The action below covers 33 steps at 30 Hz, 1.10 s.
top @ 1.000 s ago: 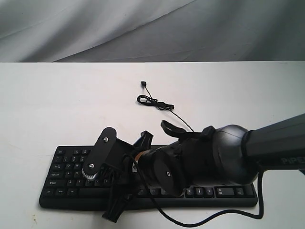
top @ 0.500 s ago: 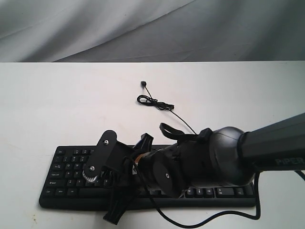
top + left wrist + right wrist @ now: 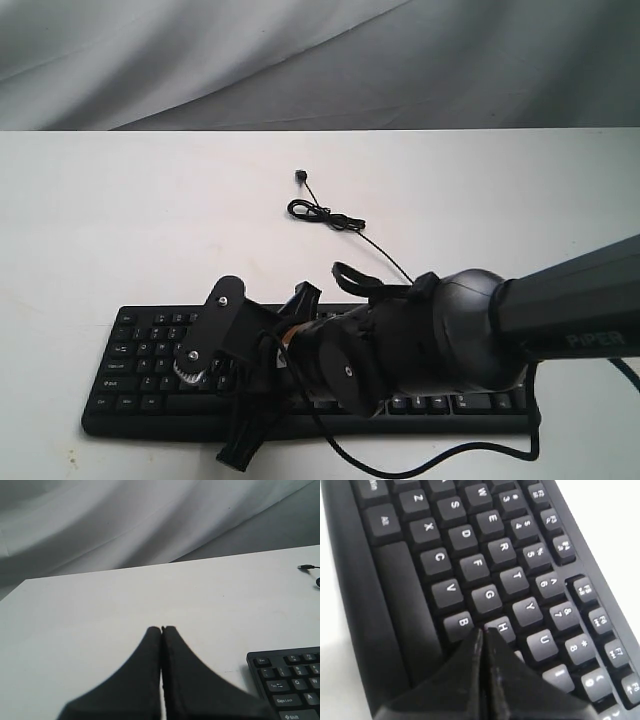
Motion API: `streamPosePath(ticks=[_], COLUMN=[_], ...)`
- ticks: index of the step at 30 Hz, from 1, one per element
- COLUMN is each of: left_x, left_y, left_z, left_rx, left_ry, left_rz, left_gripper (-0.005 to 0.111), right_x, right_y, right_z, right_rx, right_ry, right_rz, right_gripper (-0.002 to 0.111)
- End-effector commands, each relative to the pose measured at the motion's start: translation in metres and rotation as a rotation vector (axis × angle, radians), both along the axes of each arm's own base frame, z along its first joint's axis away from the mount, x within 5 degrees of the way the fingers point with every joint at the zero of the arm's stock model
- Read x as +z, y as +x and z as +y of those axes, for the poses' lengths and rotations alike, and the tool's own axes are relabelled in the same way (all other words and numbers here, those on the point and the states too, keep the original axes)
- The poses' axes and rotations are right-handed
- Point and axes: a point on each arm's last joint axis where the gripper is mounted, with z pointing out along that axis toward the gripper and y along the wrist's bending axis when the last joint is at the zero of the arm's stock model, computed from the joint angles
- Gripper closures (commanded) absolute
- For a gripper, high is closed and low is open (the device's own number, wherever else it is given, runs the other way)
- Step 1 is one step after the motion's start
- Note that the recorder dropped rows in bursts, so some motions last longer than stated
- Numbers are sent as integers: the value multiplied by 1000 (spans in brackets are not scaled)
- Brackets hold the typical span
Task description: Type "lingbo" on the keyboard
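The black keyboard [image 3: 140,350] lies along the near edge of the white table, its middle covered by my right arm [image 3: 410,340], which reaches across from the right. In the right wrist view my right gripper [image 3: 483,630] is shut, its tips low over the keyboard [image 3: 470,565] at the gap between the B key [image 3: 462,622] and the H key [image 3: 502,628]. I cannot tell whether they touch. My left gripper [image 3: 161,628] is shut on nothing above bare table, left of the keyboard [image 3: 290,680] corner. It does not show in the exterior view.
The keyboard's thin black cable [image 3: 325,215] lies coiled behind it, ending in a plug [image 3: 299,177]. Another black cable [image 3: 430,465] loops off the front edge under the right arm. A grey cloth backdrop [image 3: 300,60] hangs behind the table.
The right arm has barely moved over the keyboard. The keyboard and its cable have not moved.
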Motion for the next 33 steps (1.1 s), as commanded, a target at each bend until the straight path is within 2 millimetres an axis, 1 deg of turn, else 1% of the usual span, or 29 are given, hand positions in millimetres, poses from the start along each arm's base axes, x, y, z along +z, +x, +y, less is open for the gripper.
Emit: streamPosePath(ticks=[1,12,16,19,22,30,33], left_x=[0,0,0,0,0,0,0], left_y=[0,0,0,0,0,0,0], left_z=[-1,-1,-1,-1,-1,-1,-1], left_rx=[-8,-8,-8,-8,-8,-8,-8], left_ry=[-5,-5,-5,-5,-5,-5,-5], left_rz=[-10,-10,-10,-10,-10,-10,-10], left_gripper=[107,107,107,107,107,107,107], right_x=[0,27,33,31,28,15,16], right_y=[1,1,8,14,20,23,24], right_z=[-1,-1,10,18,20,22,23], right_rx=[-1,11,40,51,47,45,43], right_ry=[-4,39,31,30,24,6,14], right_rz=[3,-27,-24,-31,-28,-20,-29], right_gripper=[108,108,108,108,108,108,108])
